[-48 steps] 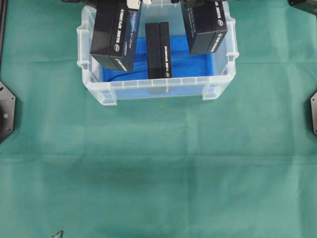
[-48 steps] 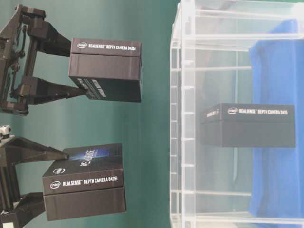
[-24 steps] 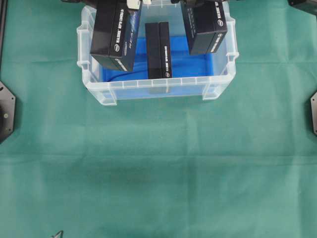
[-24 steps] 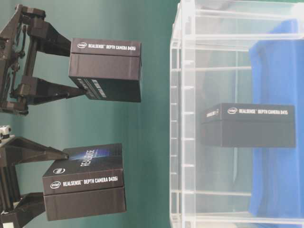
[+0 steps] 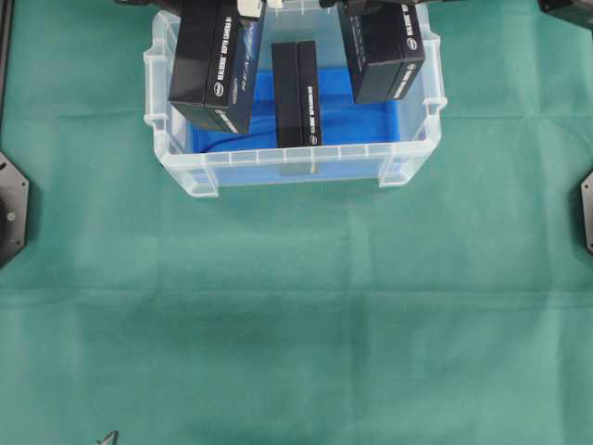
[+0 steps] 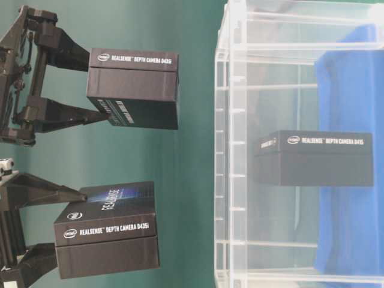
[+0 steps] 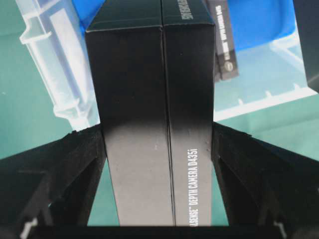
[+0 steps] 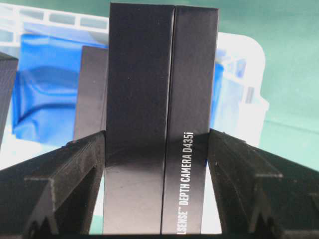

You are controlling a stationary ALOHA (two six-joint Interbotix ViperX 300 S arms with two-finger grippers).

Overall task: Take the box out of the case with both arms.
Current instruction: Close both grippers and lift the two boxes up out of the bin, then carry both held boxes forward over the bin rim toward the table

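Observation:
The clear case [image 5: 296, 167] with blue lining [image 5: 361, 120] stands at the back centre of the table. One black box [image 5: 296, 93] lies inside on the lining, also visible as the box in the case [image 6: 312, 159]. My left gripper [image 7: 158, 132] is shut on a second black box [image 5: 215, 60], both fingers pressed on its sides. My right gripper [image 8: 157, 135] is shut on a third black box [image 5: 384, 51] in the same way. In the table-level view both held boxes, left [image 6: 107, 231] and right [image 6: 133, 89], hang outside the case rim [image 6: 231, 150].
Green cloth [image 5: 296, 324] covers the whole table in front of the case. Black arm bases sit at the left edge [image 5: 11, 209] and the right edge [image 5: 586, 213].

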